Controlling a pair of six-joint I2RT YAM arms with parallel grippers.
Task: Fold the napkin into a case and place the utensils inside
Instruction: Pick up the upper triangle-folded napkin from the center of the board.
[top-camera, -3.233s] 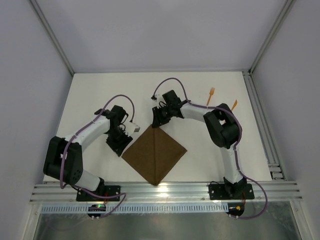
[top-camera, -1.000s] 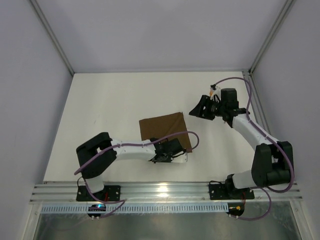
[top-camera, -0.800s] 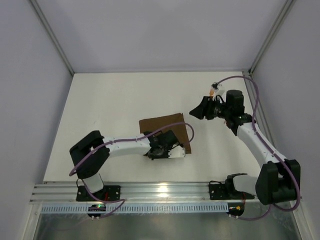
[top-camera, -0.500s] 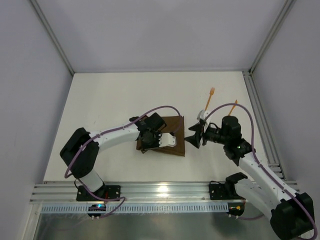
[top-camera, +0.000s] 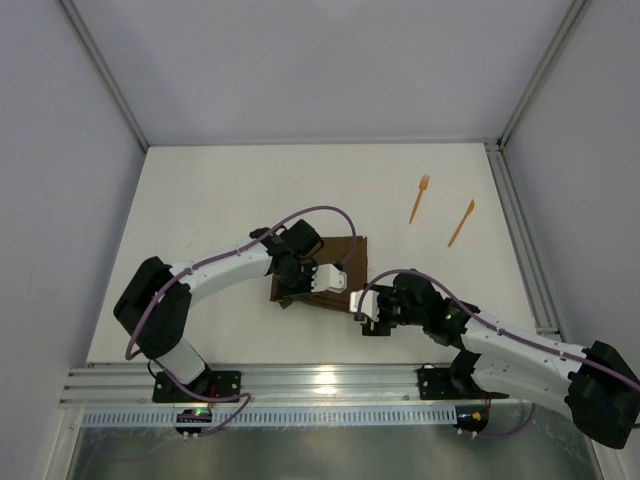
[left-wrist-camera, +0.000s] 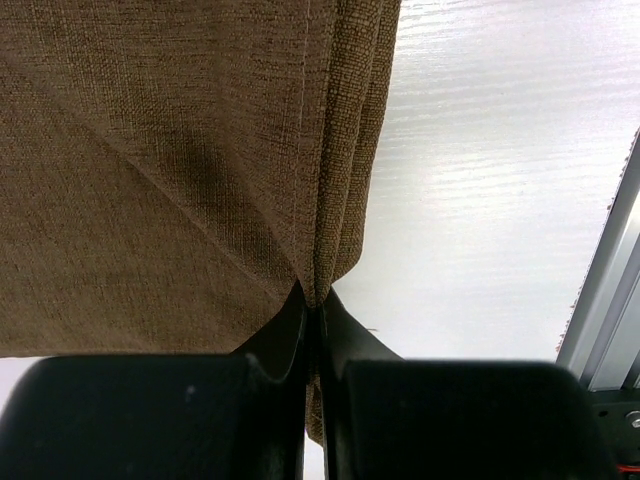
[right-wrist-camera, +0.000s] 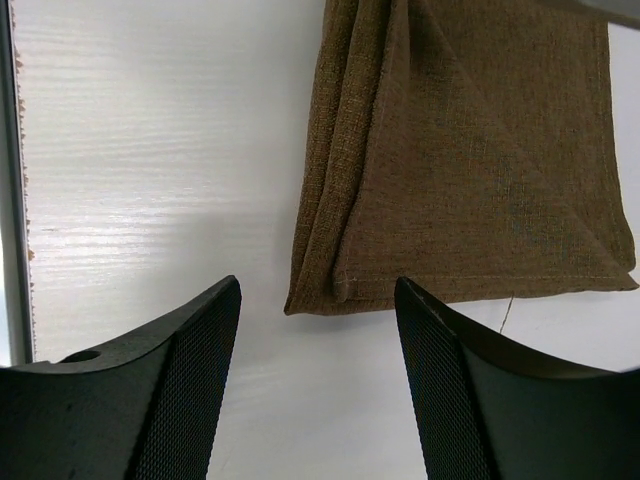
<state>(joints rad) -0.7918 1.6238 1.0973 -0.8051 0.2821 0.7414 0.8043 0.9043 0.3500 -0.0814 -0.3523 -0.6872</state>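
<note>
The napkin (top-camera: 350, 250) lay in the middle of the bench (top-camera: 220, 200), folded into a layered rectangle. The orange fork (top-camera: 419, 198) and the pointed piece (top-camera: 461, 222) lay well apart from it, toward the far right. The left hand (left-wrist-camera: 312, 300) was closed on the cloth, pinching the stacked edges of a fold. The right hand (right-wrist-camera: 315, 290) hovered with jaws apart and nothing between them, just off the cloth's near corner. The fabric looked soft, light and limp — its layers likely to slide or spring open if released. A pinch across all layers at an edge or corner seemed best. The thin utensils looked stiff and slippery — better gripped across the handle.
</note>
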